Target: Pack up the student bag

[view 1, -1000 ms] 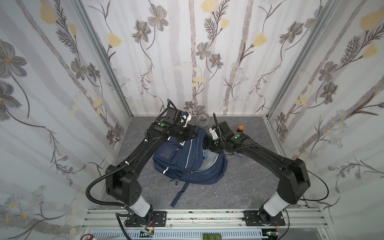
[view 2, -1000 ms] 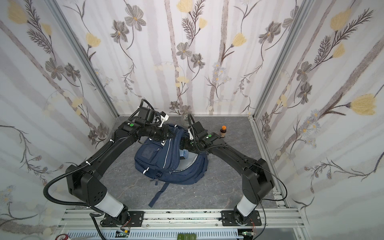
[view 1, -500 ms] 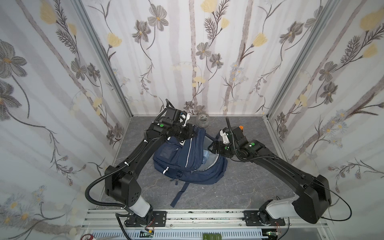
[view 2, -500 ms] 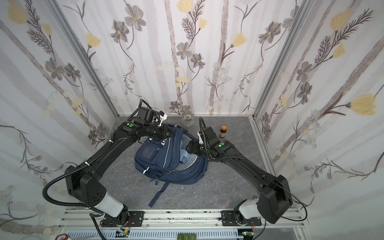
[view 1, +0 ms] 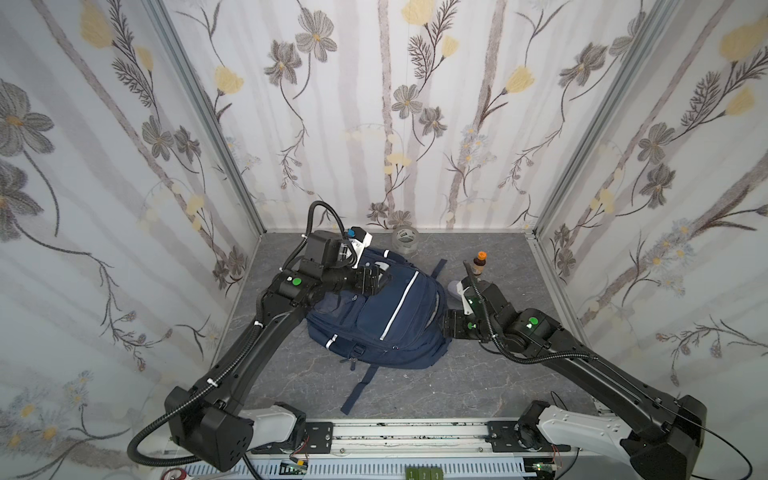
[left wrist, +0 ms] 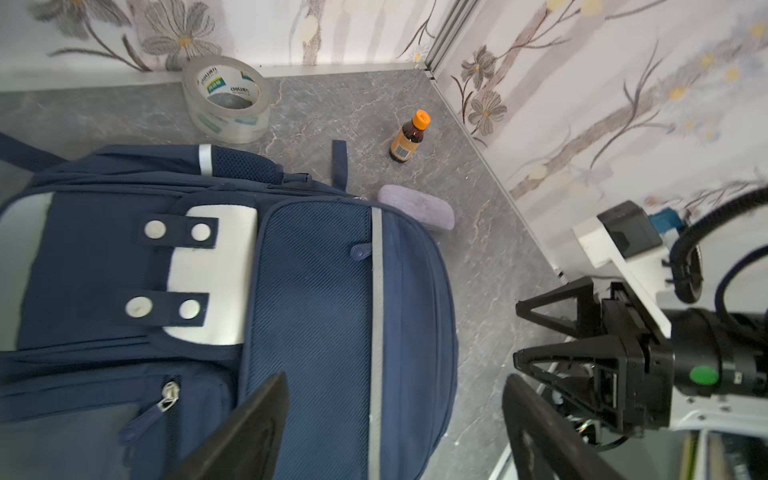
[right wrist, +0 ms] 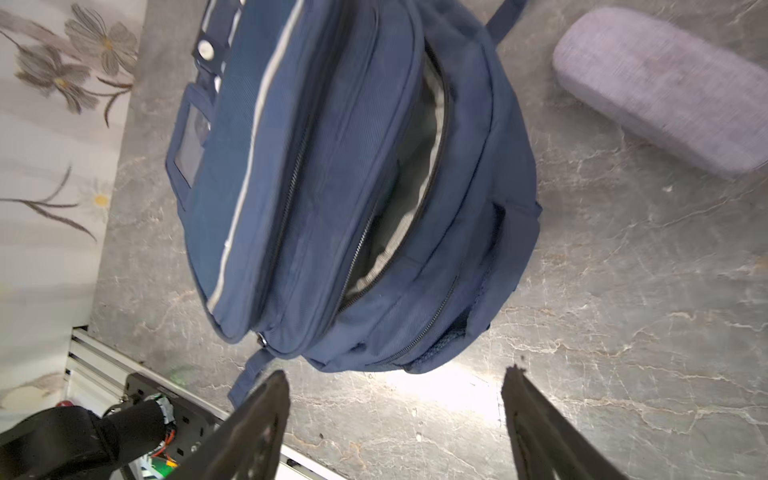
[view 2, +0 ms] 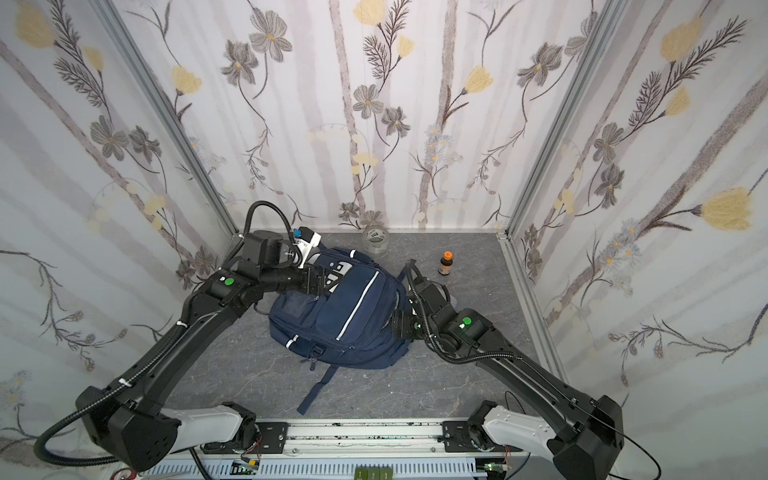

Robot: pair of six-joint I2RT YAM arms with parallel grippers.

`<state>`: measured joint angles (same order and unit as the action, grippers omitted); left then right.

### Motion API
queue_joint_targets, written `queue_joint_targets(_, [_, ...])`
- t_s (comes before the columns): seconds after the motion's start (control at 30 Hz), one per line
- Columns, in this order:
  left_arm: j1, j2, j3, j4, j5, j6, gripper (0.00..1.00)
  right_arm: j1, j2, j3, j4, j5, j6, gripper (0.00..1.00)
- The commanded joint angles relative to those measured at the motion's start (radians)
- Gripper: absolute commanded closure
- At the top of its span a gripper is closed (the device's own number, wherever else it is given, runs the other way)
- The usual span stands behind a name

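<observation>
Left fingers [left wrist: 249, 432] and right fingers [right wrist: 257, 432] wide, empty, close to the part-unzipped student bag [view 1: 386, 316].

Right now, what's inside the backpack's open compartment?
Through the half-open zip of the backpack only pale grey lining shows; no packed item is visible. The compartment's depth is covered by the blue fabric flaps, so contents there cannot be seen.
</observation>
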<state>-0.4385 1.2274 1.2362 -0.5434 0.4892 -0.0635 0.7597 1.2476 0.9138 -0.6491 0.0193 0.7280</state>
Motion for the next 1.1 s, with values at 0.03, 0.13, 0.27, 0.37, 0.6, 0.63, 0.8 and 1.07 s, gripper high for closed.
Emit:
queue_joint_targets(0.03, [0.0,-0.13,-0.144,-0.018,-0.104,0.316,0.17,0.01,-0.101,-0.244,0.318,-0.112,0.309,0.14])
queue_joint_targets(0.13, [-0.001,-0.285,-0.287,0.03,-0.099,0.404,0.18,0.013,-0.169,-0.403,0.591,-0.108,0.524,0.11])
queue_joint_targets(0.27, [-0.002,-0.472,-0.441,0.065,-0.093,0.481,0.38,0.012,-0.114,-0.401,0.669,-0.108,0.551,0.11])
queue_joint_targets(0.37, [-0.001,-0.55,-0.49,0.024,-0.098,0.532,0.42,0.015,-0.027,-0.311,0.625,-0.132,0.487,0.11])
queue_joint_targets(0.6, [-0.003,-0.571,-0.509,-0.066,-0.085,0.61,0.41,0.006,0.09,-0.222,0.627,-0.114,0.464,0.11])
queue_joint_targets(0.63, [-0.003,-0.567,-0.511,-0.066,-0.085,0.61,0.41,0.002,0.118,-0.21,0.628,-0.116,0.459,0.11])
queue_joint_targets(0.8, [-0.009,-0.547,-0.531,-0.066,-0.085,0.61,0.41,-0.005,0.257,-0.173,0.657,-0.167,0.425,0.27])
queue_joint_targets(1.07, [-0.053,-0.495,-0.557,-0.066,-0.085,0.61,0.41,-0.028,0.26,-0.1,0.698,-0.295,0.423,1.0])
